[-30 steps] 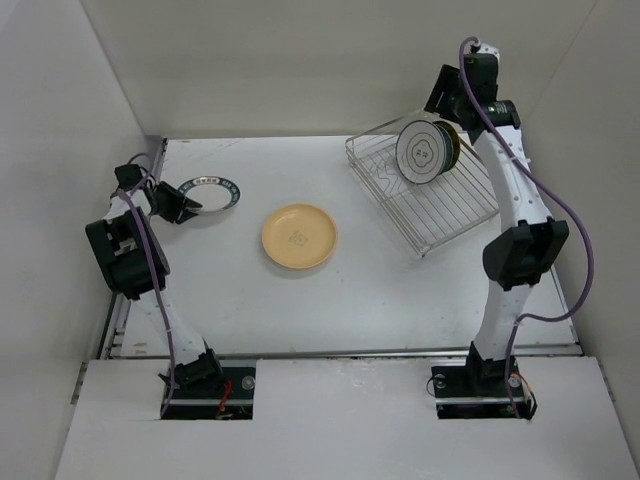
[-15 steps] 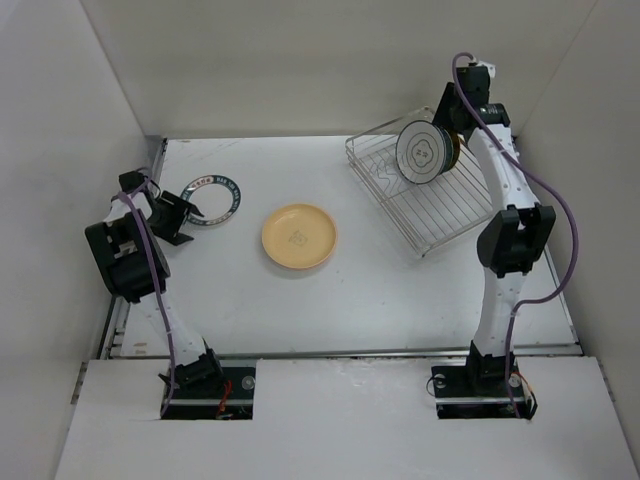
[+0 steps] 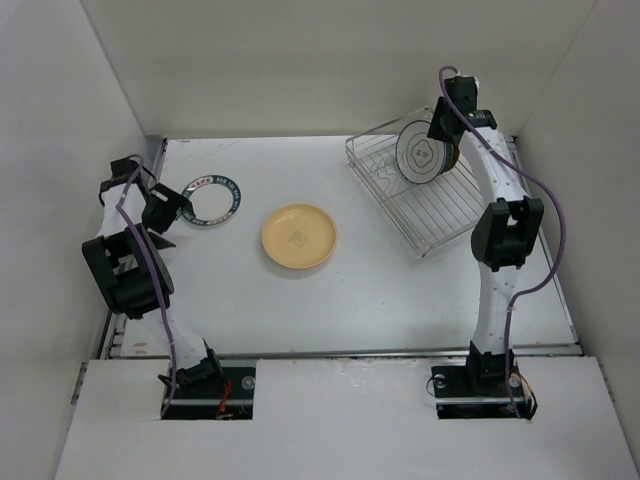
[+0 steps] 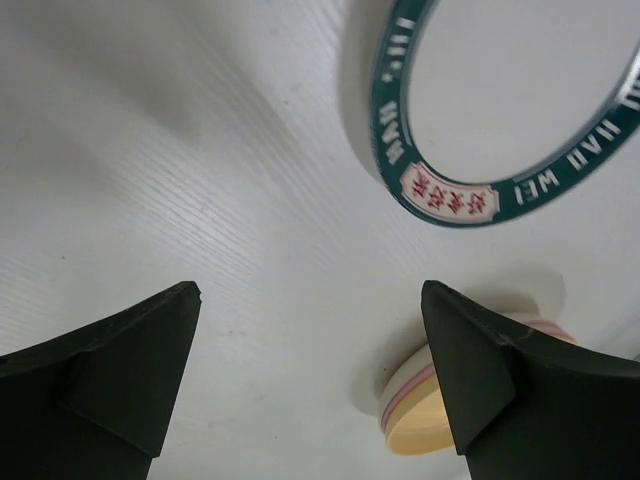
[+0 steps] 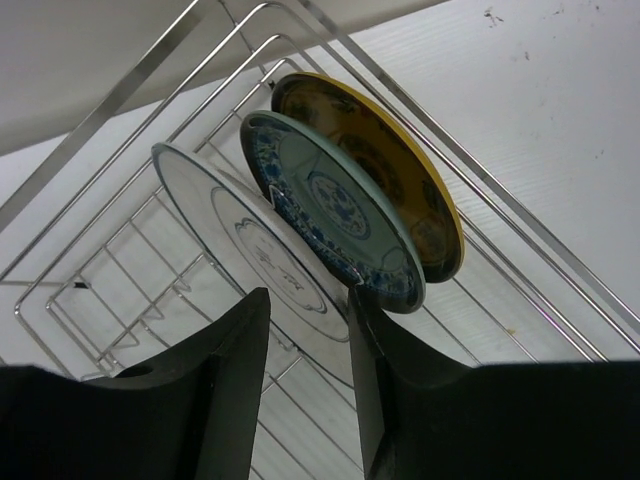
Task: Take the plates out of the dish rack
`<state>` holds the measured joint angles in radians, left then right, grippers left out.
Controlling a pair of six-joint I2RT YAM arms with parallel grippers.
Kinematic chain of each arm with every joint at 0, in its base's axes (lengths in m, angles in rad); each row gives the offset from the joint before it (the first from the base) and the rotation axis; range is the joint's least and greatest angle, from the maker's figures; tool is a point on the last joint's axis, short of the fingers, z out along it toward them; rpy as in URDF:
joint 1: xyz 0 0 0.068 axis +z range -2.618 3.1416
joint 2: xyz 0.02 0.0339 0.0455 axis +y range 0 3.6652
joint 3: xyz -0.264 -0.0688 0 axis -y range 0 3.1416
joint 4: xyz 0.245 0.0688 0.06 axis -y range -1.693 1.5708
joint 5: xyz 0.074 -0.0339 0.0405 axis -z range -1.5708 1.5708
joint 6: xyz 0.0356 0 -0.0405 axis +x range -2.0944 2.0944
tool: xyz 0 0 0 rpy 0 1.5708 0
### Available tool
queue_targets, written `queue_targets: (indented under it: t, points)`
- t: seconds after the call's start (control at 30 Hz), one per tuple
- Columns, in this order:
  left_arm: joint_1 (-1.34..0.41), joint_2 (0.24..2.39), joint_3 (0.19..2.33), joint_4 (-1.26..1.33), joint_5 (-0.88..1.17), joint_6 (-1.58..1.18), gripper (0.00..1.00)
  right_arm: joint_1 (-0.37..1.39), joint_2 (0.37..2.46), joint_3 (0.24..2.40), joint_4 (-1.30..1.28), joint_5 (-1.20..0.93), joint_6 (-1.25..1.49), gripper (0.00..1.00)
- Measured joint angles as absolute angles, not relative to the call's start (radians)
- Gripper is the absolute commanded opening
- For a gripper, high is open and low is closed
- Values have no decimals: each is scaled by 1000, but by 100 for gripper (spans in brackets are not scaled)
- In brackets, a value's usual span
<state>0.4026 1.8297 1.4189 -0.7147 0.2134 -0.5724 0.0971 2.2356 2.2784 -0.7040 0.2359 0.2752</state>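
The dish rack [image 3: 450, 215] stands at the back right with three plates upright in it. In the right wrist view they are a white plate [image 5: 225, 225], a blue-patterned one [image 5: 330, 205] and a dark yellow-rimmed one [image 5: 415, 185]. My right gripper [image 3: 440, 128] [image 5: 305, 305] is closing, its fingers either side of the white plate's [image 3: 420, 150] edge. The teal-rimmed plate [image 3: 211, 197] [image 4: 400, 165] lies flat on the table at the left. My left gripper [image 3: 168, 210] [image 4: 310, 292] hangs open just left of it, holding nothing.
A stack of plates with a yellow-tan one on top [image 3: 299, 236] [image 4: 425, 415] lies mid-table; cream and pink rims show under it. White walls close in the table [image 3: 380, 290] on the left, back and right. The rack's wires [image 5: 100, 118] surround the right gripper.
My left gripper has opened and drawn back left, leaving the teal-rimmed plate flat on the table. My right gripper has moved onto the rack's plates, its jaws narrowing.
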Motion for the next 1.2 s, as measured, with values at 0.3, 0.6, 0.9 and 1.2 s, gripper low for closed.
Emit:
queue_targets:
  t: [0.3, 0.6, 0.9, 1.2]
  points:
    - [289, 1699, 1458, -750, 232, -456, 91, 93, 2253, 2276, -691, 223, 260, 17]
    - [170, 1623, 1460, -753, 210, -316, 89, 87, 2250, 2260, -679, 202, 198, 0]
    - [123, 1594, 1467, -754, 320, -221, 89, 98, 2178, 2247, -701, 205, 187, 0]
    - [67, 1594, 1500, -758, 579, -113, 89, 104, 1924, 2255, -709, 201, 191, 0]
